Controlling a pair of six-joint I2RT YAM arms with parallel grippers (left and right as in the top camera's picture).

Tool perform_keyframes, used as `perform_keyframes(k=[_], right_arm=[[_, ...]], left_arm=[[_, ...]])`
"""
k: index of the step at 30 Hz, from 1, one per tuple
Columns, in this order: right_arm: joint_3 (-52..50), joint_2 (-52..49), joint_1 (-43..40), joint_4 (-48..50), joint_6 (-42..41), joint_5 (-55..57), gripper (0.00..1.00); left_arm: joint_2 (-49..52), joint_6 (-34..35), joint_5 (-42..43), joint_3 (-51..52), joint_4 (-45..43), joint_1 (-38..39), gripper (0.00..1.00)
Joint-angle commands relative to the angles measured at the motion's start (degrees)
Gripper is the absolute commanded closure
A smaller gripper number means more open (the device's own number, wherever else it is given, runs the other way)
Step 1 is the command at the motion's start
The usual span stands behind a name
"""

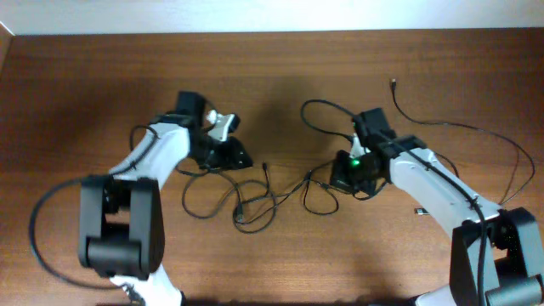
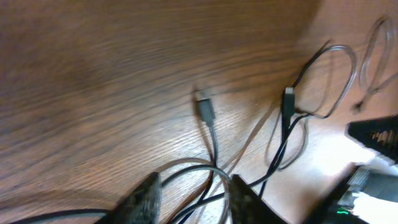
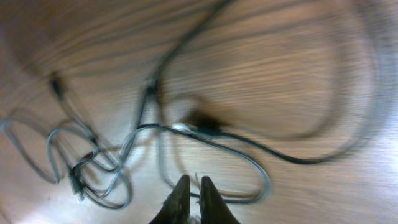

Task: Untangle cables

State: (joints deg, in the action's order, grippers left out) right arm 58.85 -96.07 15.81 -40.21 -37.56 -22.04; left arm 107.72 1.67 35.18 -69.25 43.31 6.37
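Teasing the cables (image 1: 255, 204) apart, I'd close my gaping left jaws on one strand only and pull slowly; right jaws are pressed together.

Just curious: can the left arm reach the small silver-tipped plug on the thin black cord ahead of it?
Probably yes: the silver-tipped plug lies uncovered on the wooden table ahead of the open left gripper.

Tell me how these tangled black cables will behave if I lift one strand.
Likely floppy: the cables lie in loose curls. Probably light, being thin, so crossed loops may drag along. The plug end would likely dangle.
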Motion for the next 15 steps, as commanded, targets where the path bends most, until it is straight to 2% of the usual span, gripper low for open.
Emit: perform_keyframes(k=[1,3,5,8,10,13,15], right_arm=[[-0.48,0.11,-4.7,-2.1,2.67,0.83,0.76],[-0.48,0.11,-8.11,-4.15,5.03,0.83,0.66],[-0.55,0.11,-10.58,-5.62,7.02,0.74,0.59],[-0.57,0.11,-13.46,-7.41,8.9,0.59,0.49],[-0.57,0.11,-14.4,-7.85,9.77,0.39,0.49],[-0.57,0.11,-14.38,-7.85,9.77,0.37,0.49],[-0.57,0.11,-14.34,-7.85,9.75,0.37,0.49]], left_arm=[[-5.95,-3.72,-12.44,-1.46,0.81,8.72,0.6],[-6.01,-9.16,-14.8,-1.44,2.51,15.45,0.57],[-6.01,-9.31,-20.94,-1.4,3.08,20.11,0.55],[-5.68,-11.76,-25.22,-1.33,2.97,25.97,0.41],[-3.54,-12.09,-25.62,-1.33,1.38,28.83,0.39],[-0.37,-12.04,-25.62,-1.33,-0.46,29.11,0.37],[1.57,-11.52,-25.59,-1.33,-2.03,29.11,0.41]])
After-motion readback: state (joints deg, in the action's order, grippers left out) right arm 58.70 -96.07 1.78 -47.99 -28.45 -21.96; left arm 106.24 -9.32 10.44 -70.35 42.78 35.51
